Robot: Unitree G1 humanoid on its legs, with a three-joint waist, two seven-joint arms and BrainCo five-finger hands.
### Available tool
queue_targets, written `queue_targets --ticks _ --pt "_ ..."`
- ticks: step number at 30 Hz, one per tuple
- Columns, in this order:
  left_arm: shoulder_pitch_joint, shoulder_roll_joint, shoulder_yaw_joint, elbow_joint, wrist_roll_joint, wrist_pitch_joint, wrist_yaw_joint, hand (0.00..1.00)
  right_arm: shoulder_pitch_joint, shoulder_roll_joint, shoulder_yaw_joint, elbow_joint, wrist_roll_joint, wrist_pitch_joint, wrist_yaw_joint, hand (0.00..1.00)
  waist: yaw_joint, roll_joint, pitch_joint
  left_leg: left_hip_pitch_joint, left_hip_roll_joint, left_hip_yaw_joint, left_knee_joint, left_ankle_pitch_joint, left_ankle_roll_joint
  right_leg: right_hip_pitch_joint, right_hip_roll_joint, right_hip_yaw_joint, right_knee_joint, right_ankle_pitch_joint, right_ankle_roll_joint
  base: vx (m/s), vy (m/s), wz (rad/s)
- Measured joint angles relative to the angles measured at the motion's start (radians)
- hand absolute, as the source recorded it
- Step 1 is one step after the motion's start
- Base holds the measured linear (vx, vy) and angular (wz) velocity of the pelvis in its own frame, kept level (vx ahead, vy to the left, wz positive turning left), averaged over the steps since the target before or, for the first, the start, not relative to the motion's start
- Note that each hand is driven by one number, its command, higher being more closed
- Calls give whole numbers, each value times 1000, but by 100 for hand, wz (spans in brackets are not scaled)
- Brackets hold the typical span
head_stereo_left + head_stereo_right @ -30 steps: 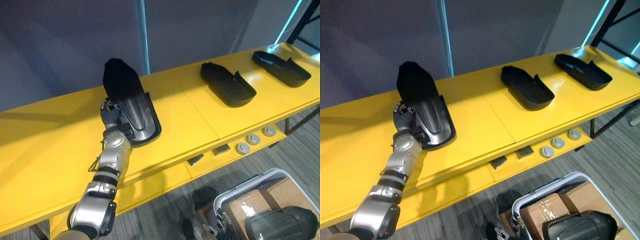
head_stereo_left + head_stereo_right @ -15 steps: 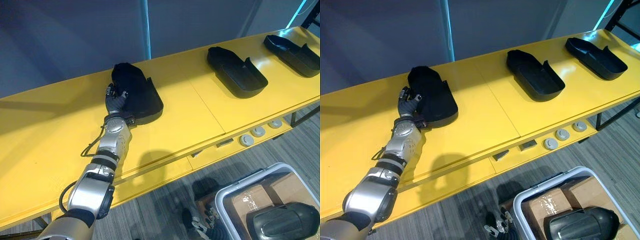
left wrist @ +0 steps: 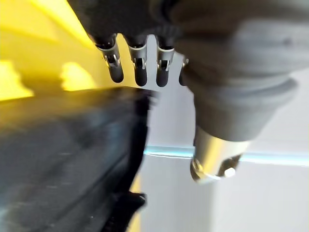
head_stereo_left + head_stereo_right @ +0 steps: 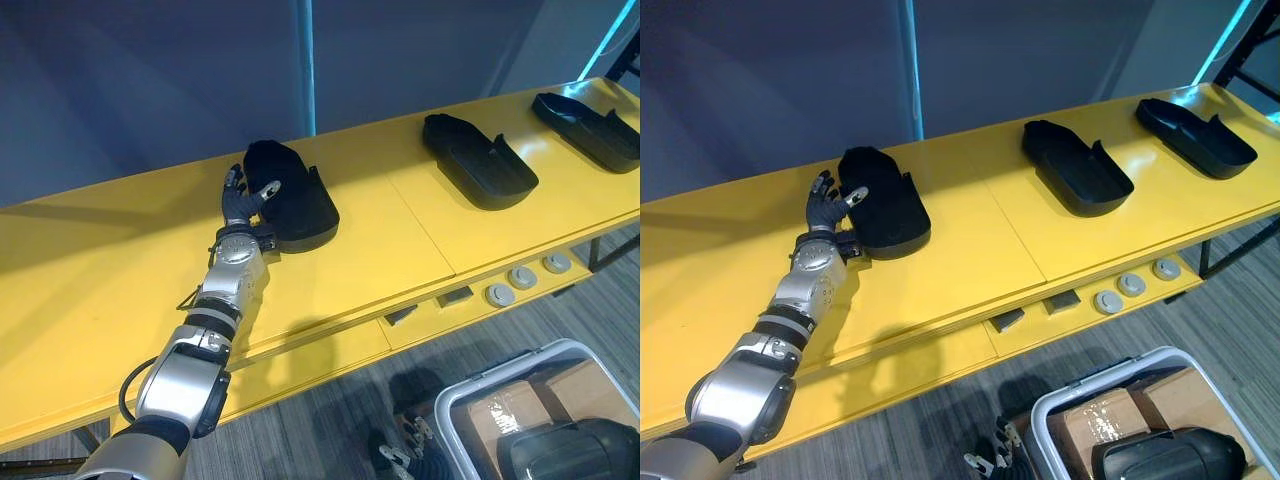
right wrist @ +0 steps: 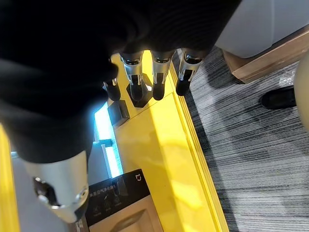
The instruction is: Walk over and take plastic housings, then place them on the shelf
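Observation:
A black plastic housing [image 4: 292, 197] lies flat on the yellow shelf [image 4: 90, 280], left of its middle. My left hand [image 4: 238, 207] rests just left of it with fingers spread and straight, the thumb reaching toward its rim. In the left wrist view the straight fingers [image 3: 115, 70] hover over the housing's dark edge [image 3: 63, 145] without gripping it. My right hand hangs low by the shelf's front edge, and its relaxed fingers [image 5: 157, 72] hold nothing.
Two more black housings [image 4: 478, 160] [image 4: 590, 115] lie further right on the shelf. Round grey discs lie on the lower shelf board. A white bin [image 4: 470, 420] on the grey floor at lower right holds a dark housing [image 4: 570, 450] and a cardboard box.
The housing, held tilted up in my left hand a second ago, now lies flat on the shelf. The left hand has let go and opened. The camera has shifted slightly.

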Motion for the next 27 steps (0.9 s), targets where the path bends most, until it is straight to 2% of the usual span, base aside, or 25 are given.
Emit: queue_targets --ticks 2,4,5,6,8,9,10,11,12,13,14,15,16,17,18,19,20,21,22,23,24,26,27 --pt "57 -25 44 -151 105 15 43 0 -10 3 -9 19 0 0 0 0 8 0 -6 26 1 -4 -7 0 0 25 2 -5 0 -6 3 -5 3 8" --pt "191 -88 114 -400 288 48 114 0 -12 4 -25 36 0 0 0 0 18 0 -36 55 1 -13 -20 0 0 55 6 -17 0 -17 8 33 5 12" --pt "238 -106 124 -466 339 58 135 0 -12 4 -33 42 -1 0 -1 0 22 0 -48 59 1 -14 -21 0 0 59 6 -18 0 -20 8 74 22 7" --pt "409 -157 149 -675 451 78 181 0 -19 7 -55 64 -2 -1 -1 0 42 1 -82 62 4 -14 -2 -13 -4 68 11 -15 0 -25 7 79 23 -1" --pt "527 -195 168 -800 535 81 202 0 -23 8 -71 64 -4 -2 -3 0 59 1 -84 55 9 -15 61 -49 -4 80 14 -2 3 -27 7 55 28 -14" --pt "647 -234 183 -906 603 77 231 0 -34 4 -85 63 -9 -2 -5 0 82 2 -84 29 17 -40 167 -99 0 91 21 18 6 -28 7 -6 43 -41" --pt "732 -260 190 -972 629 76 247 0 -48 3 -95 60 -22 -3 -7 0 105 2 -85 2 18 -101 260 -132 5 90 27 41 19 -31 6 -49 55 -74" --pt "838 -286 181 -1042 661 49 261 0 -68 -2 -98 47 -35 -4 -16 0 129 3 -85 -25 4 -240 363 -171 9 81 37 82 43 -38 10 -75 60 -78" --pt "886 -294 164 -1072 671 36 265 0 -77 -9 -98 36 -39 -4 -21 0 138 8 -87 -33 -5 -320 402 -192 3 74 45 101 58 -42 14 -134 114 -94" --pt "954 -306 100 -1105 676 8 264 0 -75 -18 -104 -16 -39 -5 -31 0 154 24 -98 -35 -13 -439 451 -243 -21 47 65 137 102 -63 28 -173 174 -82" --pt "993 -323 6 -1105 674 -27 222 0 -56 -15 -126 -110 -39 -12 -46 0 148 41 -110 -35 -10 -477 452 -308 -19 8 84 157 152 -80 44 -183 197 -61" --pt "993 -327 -35 -1101 674 -34 201 0 -48 -14 -135 -152 -39 -17 -48 0 138 41 -110 -35 -10 -470 439 -334 -11 -8 83 161 168 -83 49 -207 227 -37" --pt "995 -325 -66 -1097 674 -40 178 0 -45 -3 -138 -178 -39 -20 -52 0 139 17 -106 -35 -24 -443 445 -336 -6 -29 71 177 184 -83 51 -259 242 -75" --pt "1006 -316 -132 -1073 675 -57 141 0 -5 25 -131 -289 -39 -22 -53 0 140 -26 -108 -41 -49 -372 467 -337 6 -59 57 248 188 -73 65 -328 304 -137" --pt "1015 -317 -170 -1047 672 -68 119 0 34 45 -130 -382 -39 -27 -60 0 140 -51 -117 -59 -54 -302 493 -344 20 -84 54 301 162 -86 84 -271 263 -147" --pt "1018 -317 -177 -1042 672 -70 114 0 38 46 -130 -402 -39 -29 -63 0 141 -53 -122 -64 -53 -281 496 -343 25 -93 54 311 152 -101 94 -238 301 -174" --pt "1019 -317 -201 -1016 660 -81 100 0 37 43 -132 -448 -39 -38 -77 0 142 -38 -129 -76 -22 -192 489 -333 51 -130 54 313 125 -189 98 -210 286 -222" --pt "1019 -318 -206 -991 627 -95 81 0 18 46 -131 -455 -39 -46 -91 0 155 -34 -127 -74 20 -85 470 -320 60 -192 60 206 152 -156 58 -193 270 -254" --pt "1020 -318 -208 -975 612 -99 75 0 10 49 -131 -453 -39 -46 -96 0 161 -36 -125 -65 40 -34 458 -314 58 -210 60 120 175 -134 28 -130 198 -249" --pt "1020 -318 -217 -927 587 -101 63 0 6 61 -136 -449 -42 -47 -109 0 165 -35 -124 -44 69 48 435 -302 56 -207 43 -33 217 -113 -3 -64 119 -198" --pt "1021 -318 -225 -890 564 -101 54 0 2 70 -135 -436 -46 -47 -121 0 166 -32 -122 -24 86 102 419 -295 54 -186 23 -100 259 -111 -13 -47 47 -204" --pt "1018 -318 -226 -833 528 -101 23 0 -15 78 -134 -371 -67 -52 -127 0 150 -31 -121 -14 109 176 414 -287 49 -138 -23 -136 363 -114 -15 -9 -76 -128" --pt "1011 -318 -227 -807 515 -101 13 0 -24 78 -138 -317 -77 -51 -129 0 143 -30 -117 -21 122 209 416 -281 38 -104 -52 -138 404 -177 -15 -13 -184 -91"
